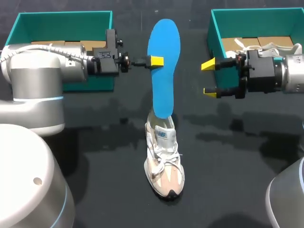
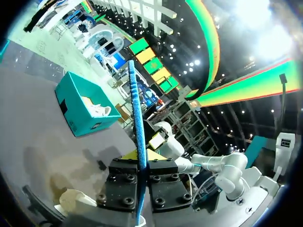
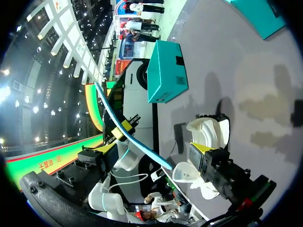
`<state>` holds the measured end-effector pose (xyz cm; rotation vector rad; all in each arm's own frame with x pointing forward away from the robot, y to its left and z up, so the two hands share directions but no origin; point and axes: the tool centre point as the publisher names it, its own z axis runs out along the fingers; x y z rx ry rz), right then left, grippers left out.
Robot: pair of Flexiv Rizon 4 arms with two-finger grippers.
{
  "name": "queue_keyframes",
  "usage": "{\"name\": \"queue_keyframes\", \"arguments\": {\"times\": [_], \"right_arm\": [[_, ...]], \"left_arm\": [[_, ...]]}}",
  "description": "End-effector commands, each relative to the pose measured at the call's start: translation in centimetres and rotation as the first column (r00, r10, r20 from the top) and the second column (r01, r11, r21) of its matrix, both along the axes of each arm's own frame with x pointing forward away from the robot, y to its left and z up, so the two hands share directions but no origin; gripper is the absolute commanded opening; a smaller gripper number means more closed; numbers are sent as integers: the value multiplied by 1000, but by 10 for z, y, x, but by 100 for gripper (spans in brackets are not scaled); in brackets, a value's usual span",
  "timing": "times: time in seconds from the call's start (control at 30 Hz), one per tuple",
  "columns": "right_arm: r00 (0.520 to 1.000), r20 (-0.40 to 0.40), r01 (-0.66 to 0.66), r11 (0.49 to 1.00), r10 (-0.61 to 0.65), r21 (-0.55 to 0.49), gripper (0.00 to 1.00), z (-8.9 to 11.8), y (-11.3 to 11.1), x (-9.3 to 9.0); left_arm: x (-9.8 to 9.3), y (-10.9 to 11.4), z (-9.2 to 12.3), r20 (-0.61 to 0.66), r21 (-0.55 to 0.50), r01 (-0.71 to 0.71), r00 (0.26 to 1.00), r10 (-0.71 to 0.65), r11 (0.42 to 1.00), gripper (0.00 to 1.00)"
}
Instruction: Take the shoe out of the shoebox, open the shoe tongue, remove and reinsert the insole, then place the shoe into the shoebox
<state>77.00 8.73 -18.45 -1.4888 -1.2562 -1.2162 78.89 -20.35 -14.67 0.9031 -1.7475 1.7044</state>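
Teal shoebox (image 1: 61,21) behind, left gripper (image 1: 156,61) — insole (image 1: 164,76) clamped

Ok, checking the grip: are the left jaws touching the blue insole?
Touching. Left wrist view shows the blue insole pinched edge-on between the left jaws.

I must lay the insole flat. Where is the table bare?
Bare table lies on both sides of the shoe, nearer the robot than the boxes. Crowded: the strip between left box and right box, where the left tool holds the insole and the open right tool hangs.
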Motion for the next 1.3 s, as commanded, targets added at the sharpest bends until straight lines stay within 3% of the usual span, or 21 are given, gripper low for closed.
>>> {"name": "queue_keyframes", "arguments": {"times": [0.03, 0.33, 0.57, 0.63, 0.73, 1.07, 1.3], "right_arm": [[1000, -2, -3, 1000, 3, -3, 100, -1, 2, 3], [1000, -2, -3, 1000, 3, -3, 100, -1, 2, 3], [1000, -2, -3, 1000, 3, -3, 100, -1, 2, 3], [1000, -2, -3, 1000, 3, -3, 100, -1, 2, 3], [1000, -2, -3, 1000, 3, -3, 100, -1, 2, 3], [1000, -2, -3, 1000, 3, -3, 100, -1, 2, 3], [1000, -2, -3, 1000, 3, -3, 100, -1, 2, 3]], "left_arm": [[-3, 0, -1, 167, 41, -61, 985, 53, 997, 0], [-3, 0, -1, 167, 41, -61, 985, 53, 997, 0], [-5, 1, 6, 411, 80, -71, 911, 32, 994, 0], [-2, 3, 11, 495, 76, -7, 868, -32, 997, 0], [4, 7, 10, 621, 164, 109, 761, -188, 980, 0], [4, 7, 10, 621, 164, 109, 761, -188, 980, 0], [-2, 4, 3, 823, 46, 83, 561, -85, 995, 0]]}}
